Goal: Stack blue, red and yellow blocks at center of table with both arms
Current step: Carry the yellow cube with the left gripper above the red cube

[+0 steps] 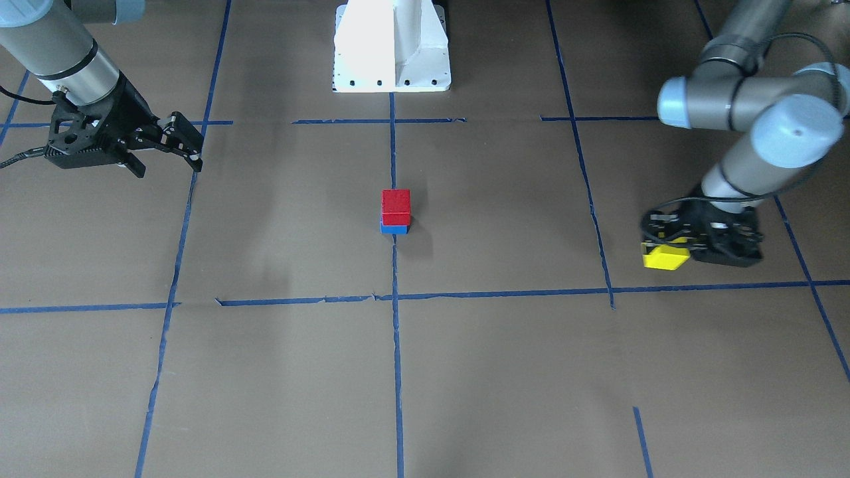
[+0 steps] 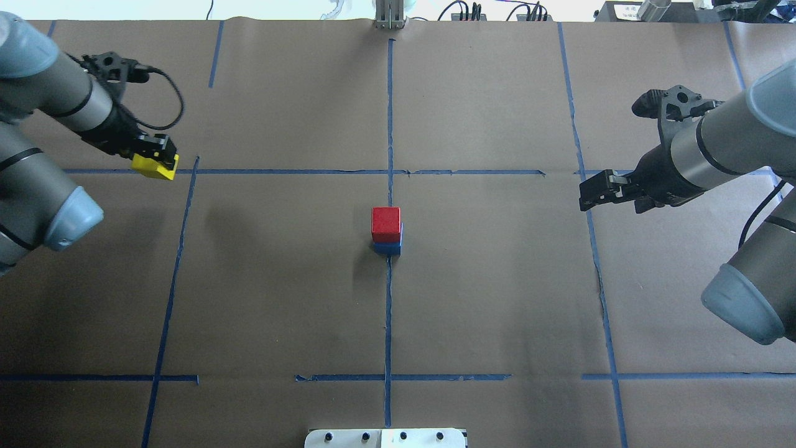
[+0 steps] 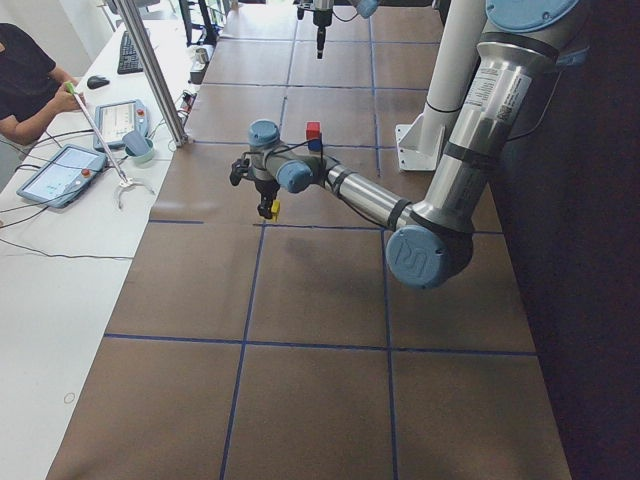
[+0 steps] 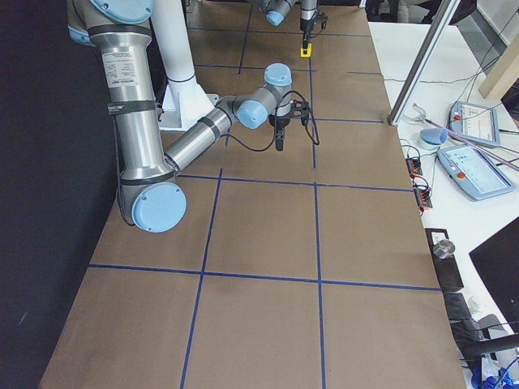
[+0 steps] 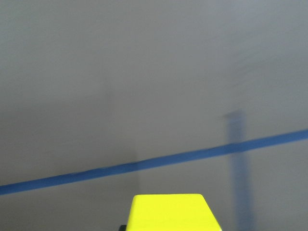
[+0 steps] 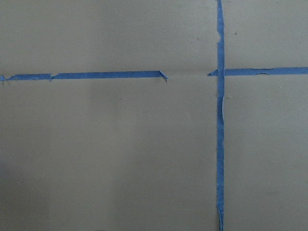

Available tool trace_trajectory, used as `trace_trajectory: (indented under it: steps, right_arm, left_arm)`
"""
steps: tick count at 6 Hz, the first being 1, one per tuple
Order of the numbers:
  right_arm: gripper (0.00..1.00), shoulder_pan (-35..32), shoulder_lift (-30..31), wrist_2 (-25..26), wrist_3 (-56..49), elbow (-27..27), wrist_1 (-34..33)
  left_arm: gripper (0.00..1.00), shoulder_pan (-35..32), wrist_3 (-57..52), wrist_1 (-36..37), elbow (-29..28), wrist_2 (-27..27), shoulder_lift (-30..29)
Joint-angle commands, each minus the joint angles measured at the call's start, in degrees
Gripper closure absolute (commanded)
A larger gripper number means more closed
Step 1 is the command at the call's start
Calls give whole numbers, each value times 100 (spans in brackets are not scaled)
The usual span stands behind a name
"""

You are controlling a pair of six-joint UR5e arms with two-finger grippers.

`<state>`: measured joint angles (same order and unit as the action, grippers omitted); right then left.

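Note:
A red block [image 2: 385,224] sits on a blue block [image 2: 388,247] at the table's centre, also in the front view with red [image 1: 396,207] over blue [image 1: 393,228]. My left gripper [image 2: 153,160] is shut on a yellow block [image 2: 157,167] and holds it well above the table, far to the left of the stack. The yellow block also shows in the front view [image 1: 664,257] and at the bottom of the left wrist view [image 5: 168,211]. My right gripper [image 2: 586,196] is open and empty, raised far to the right of the stack.
Blue tape lines [image 2: 388,298] split the brown paper table into squares. The white robot base [image 1: 392,46] stands at the near edge. A side table with tablets [image 3: 60,170] and an operator [image 3: 25,80] lies beyond the far edge.

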<state>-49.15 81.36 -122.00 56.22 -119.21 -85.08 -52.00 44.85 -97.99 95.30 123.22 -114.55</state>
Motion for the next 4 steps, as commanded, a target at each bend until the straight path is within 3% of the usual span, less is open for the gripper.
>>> trace_trajectory:
  steps: [1,2,4]
  right_arm:
    - [0,-339,178,-17,-232,3,0]
    - [0,-628,387,-51,-739,46,-9]
    - [0,-780,425,-131,-893,117,-18]
  left_arm:
    - [99,1072,1685,720,200,-139,-1258]
    - [99,1504,2259,772,148,-784,-1724]
    - [99,2060,2527,1649,86,-1097,-2377]
